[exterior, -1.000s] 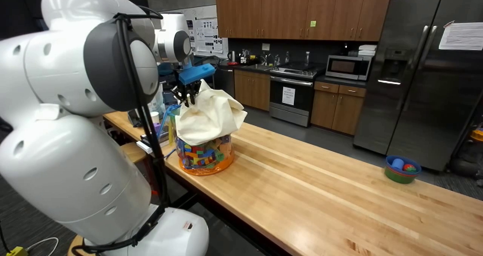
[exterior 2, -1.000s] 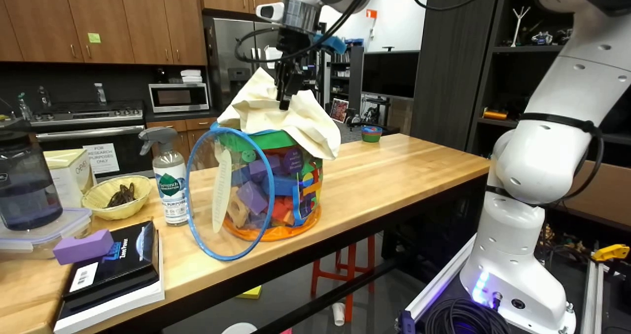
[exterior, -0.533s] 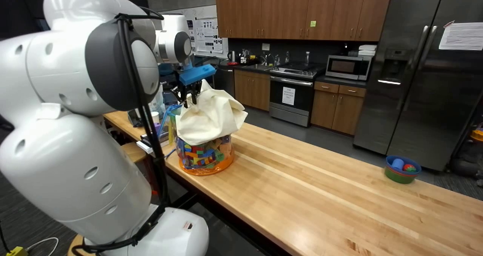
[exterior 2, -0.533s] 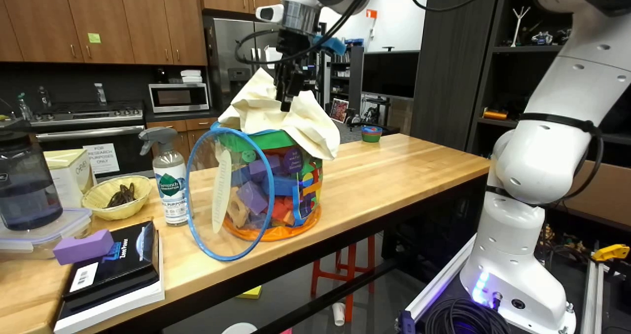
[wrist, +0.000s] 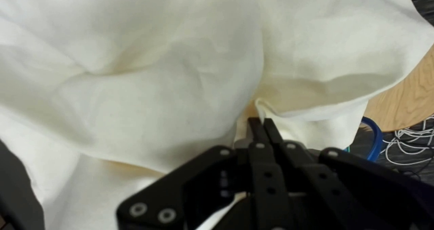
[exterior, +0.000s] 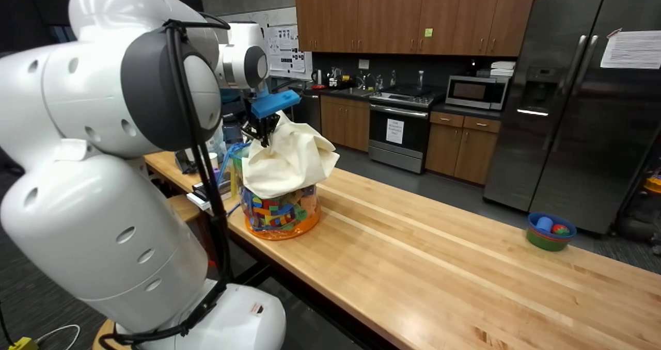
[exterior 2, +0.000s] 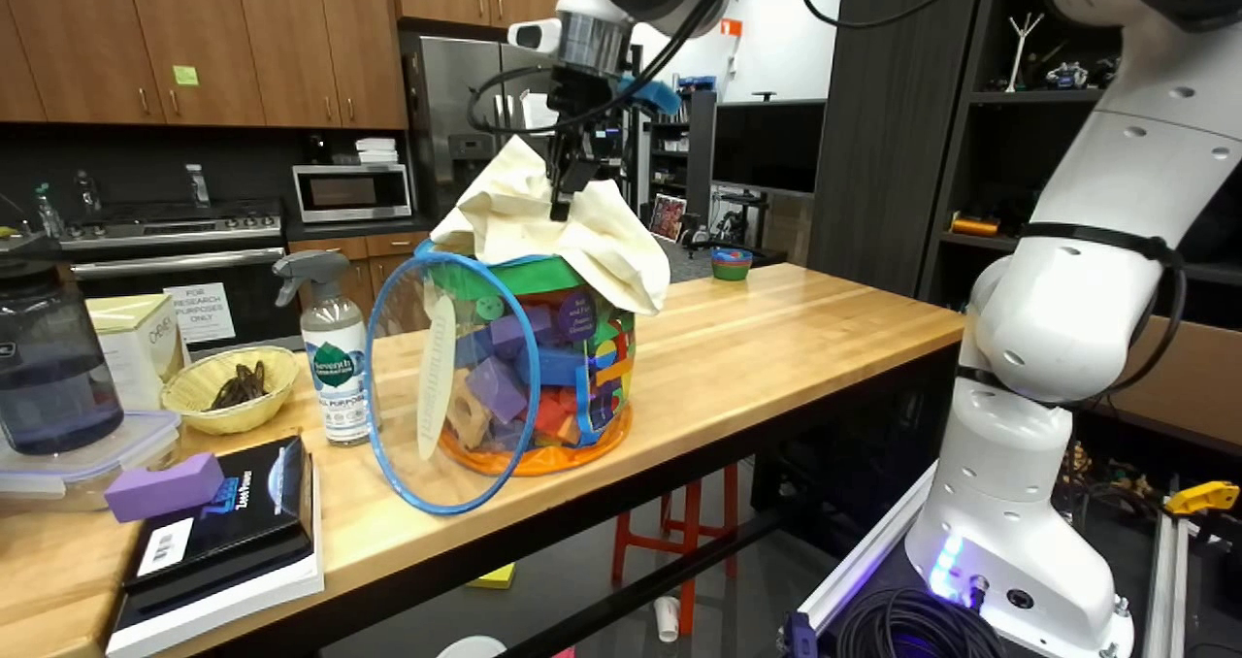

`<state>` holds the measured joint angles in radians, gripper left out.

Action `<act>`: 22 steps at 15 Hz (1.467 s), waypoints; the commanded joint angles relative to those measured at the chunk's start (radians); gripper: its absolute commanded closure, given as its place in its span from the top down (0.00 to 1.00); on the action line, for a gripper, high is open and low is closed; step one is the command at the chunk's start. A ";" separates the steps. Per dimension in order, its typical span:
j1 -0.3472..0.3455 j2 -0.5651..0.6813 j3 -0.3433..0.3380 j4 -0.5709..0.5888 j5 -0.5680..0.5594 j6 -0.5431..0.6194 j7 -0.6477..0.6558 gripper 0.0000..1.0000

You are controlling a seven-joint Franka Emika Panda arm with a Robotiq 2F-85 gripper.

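A cream cloth lies crumpled over the top of a clear round tub of colourful blocks with an orange base. The cloth and the tub's green upper band also show in an exterior view. My black gripper is at the cloth's near side, above the tub, pointing down; it also shows in an exterior view. In the wrist view my fingertips are together on a folded edge of the cloth. The tub's opening is hidden under the cloth.
A blue-rimmed clear lid hangs open at the tub's side. A spray bottle, a yellow basket, books and a purple block stand nearby on the wooden table. Nested bowls sit at the far end.
The gripper fingers, apart earlier, have come together on the cloth's edge. The arm has shifted slightly right in an exterior view. The cloth and tub have hardly moved.
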<state>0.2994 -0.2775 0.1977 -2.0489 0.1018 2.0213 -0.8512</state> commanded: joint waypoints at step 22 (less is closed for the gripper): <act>-0.102 0.005 -0.098 0.332 -0.023 -0.147 0.021 0.01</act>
<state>0.2108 -0.2772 0.1123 -1.7695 0.0957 1.9039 -0.8512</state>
